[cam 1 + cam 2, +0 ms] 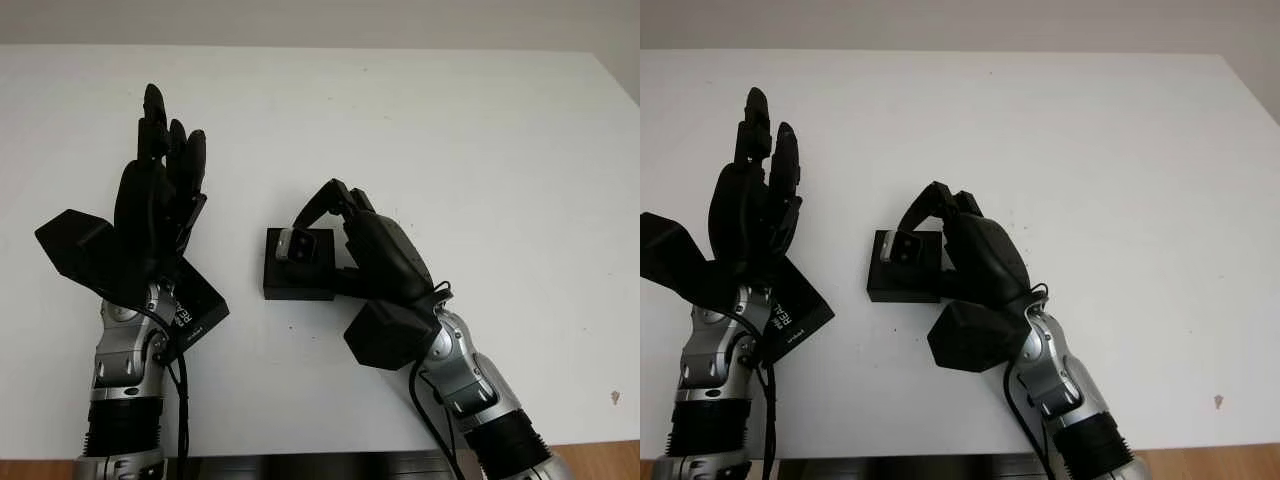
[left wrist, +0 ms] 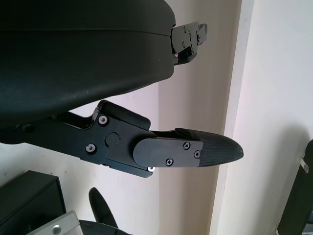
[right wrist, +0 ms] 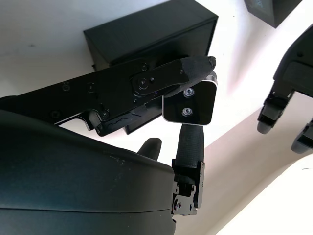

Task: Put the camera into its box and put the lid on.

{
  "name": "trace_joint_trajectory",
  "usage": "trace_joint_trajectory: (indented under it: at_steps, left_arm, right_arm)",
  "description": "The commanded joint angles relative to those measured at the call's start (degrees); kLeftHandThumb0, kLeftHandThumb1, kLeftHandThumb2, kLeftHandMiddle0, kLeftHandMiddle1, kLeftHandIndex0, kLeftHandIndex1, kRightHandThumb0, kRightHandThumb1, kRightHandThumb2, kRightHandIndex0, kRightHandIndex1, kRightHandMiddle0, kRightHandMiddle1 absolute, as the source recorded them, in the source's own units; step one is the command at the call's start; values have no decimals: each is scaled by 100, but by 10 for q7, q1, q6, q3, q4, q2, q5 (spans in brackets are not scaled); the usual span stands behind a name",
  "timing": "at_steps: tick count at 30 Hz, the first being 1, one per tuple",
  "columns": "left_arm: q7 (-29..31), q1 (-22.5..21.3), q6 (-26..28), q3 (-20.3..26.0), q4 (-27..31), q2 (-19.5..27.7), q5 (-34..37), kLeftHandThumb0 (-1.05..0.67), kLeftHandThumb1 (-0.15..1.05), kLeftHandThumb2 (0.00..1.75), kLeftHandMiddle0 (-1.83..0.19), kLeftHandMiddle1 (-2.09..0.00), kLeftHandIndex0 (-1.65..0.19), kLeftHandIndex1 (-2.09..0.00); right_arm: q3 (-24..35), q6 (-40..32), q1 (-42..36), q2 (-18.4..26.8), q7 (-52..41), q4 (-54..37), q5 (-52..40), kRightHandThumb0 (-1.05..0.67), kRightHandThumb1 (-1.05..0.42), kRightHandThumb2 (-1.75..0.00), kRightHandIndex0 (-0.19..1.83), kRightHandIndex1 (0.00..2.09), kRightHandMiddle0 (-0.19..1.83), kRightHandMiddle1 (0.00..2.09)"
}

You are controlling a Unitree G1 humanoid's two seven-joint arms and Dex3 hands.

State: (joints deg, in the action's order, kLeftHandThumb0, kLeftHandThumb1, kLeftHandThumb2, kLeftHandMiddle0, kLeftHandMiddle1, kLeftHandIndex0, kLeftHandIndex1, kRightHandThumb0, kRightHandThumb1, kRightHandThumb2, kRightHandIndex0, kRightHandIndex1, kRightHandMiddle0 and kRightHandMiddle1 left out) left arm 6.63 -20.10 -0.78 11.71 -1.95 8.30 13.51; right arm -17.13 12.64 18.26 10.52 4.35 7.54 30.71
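There was one small silver-and-black rectangular camera (image 1: 297, 243), at the centre of the white table (image 1: 480, 150). There was one black square box (image 1: 298, 277), under it. One flat black lid with white lettering (image 1: 198, 312) lay at about eight o'clock from the box. Two black three-fingered hands were counted: the left hand (image 1: 160, 190) at nine o'clock, the right hand (image 1: 375, 250) at three o'clock.

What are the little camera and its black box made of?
The camera, pinched in the right hand over the box, looks like glossy black plastic with a silvery, perhaps metal, rim. The box looks matte black, probably card or plastic; its surface shows no shine.
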Motion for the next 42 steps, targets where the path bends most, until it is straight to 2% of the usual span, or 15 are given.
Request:
trace_joint_trajectory:
  at_steps: [1, 8, 13, 19, 25, 30, 32, 35, 39, 42]
  left_arm:
    - [-2, 1, -7, 2, -1, -2, 0, -74, 105, 35, 19, 0, 19, 0]
    - [-4, -5, -19, 2, -12, -10, 3, -74, 105, 32, 19, 0, 19, 0]
    - [-8, -7, -23, -1, -15, -13, 1, -73, 105, 35, 19, 0, 19, 0]
    - [-5, -6, -25, -3, -16, -13, 0, -72, 105, 37, 19, 0, 19, 0]
    - [-9, -6, -25, -5, -15, -15, -3, -73, 105, 36, 19, 0, 19, 0]
    - [-11, -4, -20, -8, -12, -16, -5, -74, 105, 36, 19, 0, 19, 0]
    - [-10, -4, -21, -8, -12, -18, -2, -72, 105, 37, 19, 0, 19, 0]
    - [-11, -3, -17, -11, -10, -16, -8, -73, 105, 38, 19, 0, 19, 0]
    - [-13, -2, -17, -12, -8, -18, -9, -73, 105, 38, 19, 0, 19, 0]
    - [-16, -1, -13, -13, -4, -18, -10, -73, 105, 38, 19, 0, 19, 0]
  right_arm:
    - [-1, 9, 5, -4, 5, 2, -2, -32, -105, -22, -12, 115, 3, 209]
    - [9, 11, 6, -3, -7, 0, -24, -30, -105, -20, -14, 119, 3, 208]
    - [35, -18, 11, 15, -76, -38, -79, -32, -105, -19, -13, 118, 1, 199]
    - [63, -72, 21, 37, -157, -90, -132, -41, -105, -22, -10, 113, 8, 207]
    - [82, -150, 40, 61, -227, -144, -165, -45, -105, -22, -2, 99, 17, 202]
    - [97, -189, 62, 79, -262, -163, -185, -43, -105, -14, 7, 86, 24, 191]
    - [99, -203, 71, 89, -276, -167, -189, -41, -105, -10, 15, 68, 26, 181]
    - [96, -216, 81, 95, -287, -160, -190, -41, -105, -8, 21, 57, 28, 177]
    - [92, -237, 96, 95, -301, -139, -196, -42, -105, -7, 23, 53, 29, 180]
    - [84, -247, 108, 97, -310, -123, -192, -43, -104, -6, 27, 49, 34, 174]
